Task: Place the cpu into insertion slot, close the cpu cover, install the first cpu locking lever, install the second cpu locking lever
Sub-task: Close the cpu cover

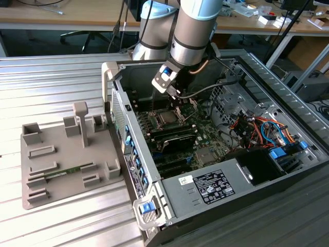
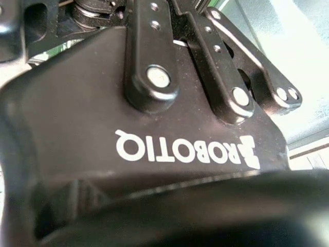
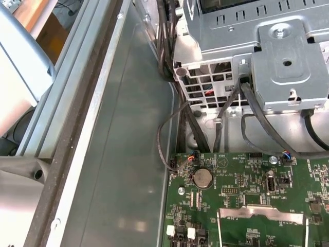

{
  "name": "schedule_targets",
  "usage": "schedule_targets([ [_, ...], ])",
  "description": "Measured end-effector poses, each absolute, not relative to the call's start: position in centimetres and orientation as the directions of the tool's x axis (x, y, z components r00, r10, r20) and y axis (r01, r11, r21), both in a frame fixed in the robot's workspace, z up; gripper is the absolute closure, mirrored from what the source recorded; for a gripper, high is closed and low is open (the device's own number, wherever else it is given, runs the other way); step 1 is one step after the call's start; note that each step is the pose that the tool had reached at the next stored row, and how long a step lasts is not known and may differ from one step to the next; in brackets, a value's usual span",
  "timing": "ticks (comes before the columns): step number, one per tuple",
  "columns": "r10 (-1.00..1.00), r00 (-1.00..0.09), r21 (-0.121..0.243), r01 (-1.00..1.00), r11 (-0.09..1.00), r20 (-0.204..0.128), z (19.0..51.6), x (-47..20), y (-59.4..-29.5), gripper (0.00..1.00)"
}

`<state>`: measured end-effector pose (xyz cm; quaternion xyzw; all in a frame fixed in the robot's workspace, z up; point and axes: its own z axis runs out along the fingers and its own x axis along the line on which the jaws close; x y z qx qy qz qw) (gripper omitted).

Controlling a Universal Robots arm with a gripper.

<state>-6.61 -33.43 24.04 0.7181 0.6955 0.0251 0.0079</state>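
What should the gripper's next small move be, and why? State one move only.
Probably a short, slow lift away from the insertion slot. In the exterior view the gripper hangs close over the slot's edge inside the open case. Whether it touches anything there I cannot tell, so the move should stay small.

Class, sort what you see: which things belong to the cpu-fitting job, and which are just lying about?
Job:
insertion slot
gripper, near the slot

Lying about:
grey fixture tray
white-labelled grey box
coloured cables
coin battery
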Motion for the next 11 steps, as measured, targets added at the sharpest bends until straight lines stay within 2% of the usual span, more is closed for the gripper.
schedule_targets([
  [11, 0.999, 0.032, 0.027, 0.999, -0.032, 0.025, 25.4, -5.9, -33.4, 0.89],
])
